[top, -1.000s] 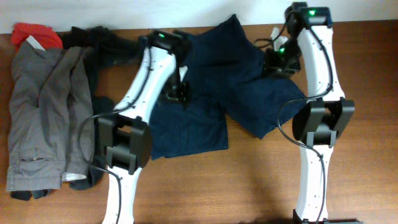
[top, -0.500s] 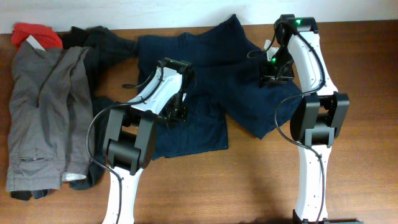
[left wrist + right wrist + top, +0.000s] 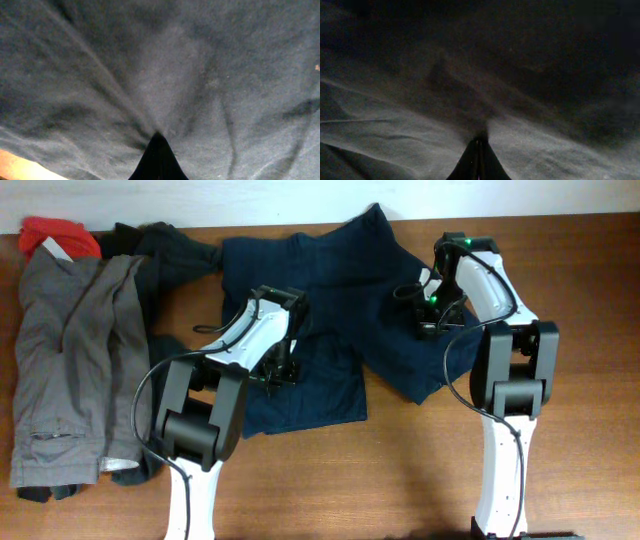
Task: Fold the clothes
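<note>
Wooden table, navy shorts spread out.
Left gripper, right gripper: each pinched closed on shorts cloth; advise lifting together, evenly.

You were at what looked like a robotics lab bench. A wooden table stood against a plain white wall. A white left arm and right arm stood on it, trailing black cables, with clothes spread between them.

Soft, even light covers the table overhead with faint shadows, while both close wrist views of the navy shorts are dim, grainy and blurred, the right darkest.
</note>
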Robot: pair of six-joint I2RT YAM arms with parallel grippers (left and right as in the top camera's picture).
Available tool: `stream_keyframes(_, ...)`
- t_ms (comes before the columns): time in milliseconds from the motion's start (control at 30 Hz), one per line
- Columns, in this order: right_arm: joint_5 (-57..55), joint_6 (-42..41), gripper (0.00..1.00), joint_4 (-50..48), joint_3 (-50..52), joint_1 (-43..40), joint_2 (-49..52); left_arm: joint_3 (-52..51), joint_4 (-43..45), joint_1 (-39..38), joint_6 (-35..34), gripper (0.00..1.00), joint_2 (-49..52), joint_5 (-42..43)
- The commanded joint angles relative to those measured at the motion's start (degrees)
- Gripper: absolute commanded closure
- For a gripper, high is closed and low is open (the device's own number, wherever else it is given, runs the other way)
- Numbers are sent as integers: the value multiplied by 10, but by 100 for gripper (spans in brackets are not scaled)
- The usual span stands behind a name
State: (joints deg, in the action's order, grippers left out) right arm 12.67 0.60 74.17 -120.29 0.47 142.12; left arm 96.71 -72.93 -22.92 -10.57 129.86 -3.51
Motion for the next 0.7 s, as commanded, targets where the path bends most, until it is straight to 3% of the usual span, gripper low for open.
stream_keyframes(0, -13, -7, 96, -31, 28, -15, 13, -50, 14, 1, -6, 99, 42, 26)
stream_keyframes(367, -13, -10, 96, -134, 35, -81, 18, -123, 26, -13, -6, 99, 42, 55)
stream_keyframes(667, -13, -8, 96, -167, 35, -88, 18, -176, 28, -13, -5, 99, 42, 63)
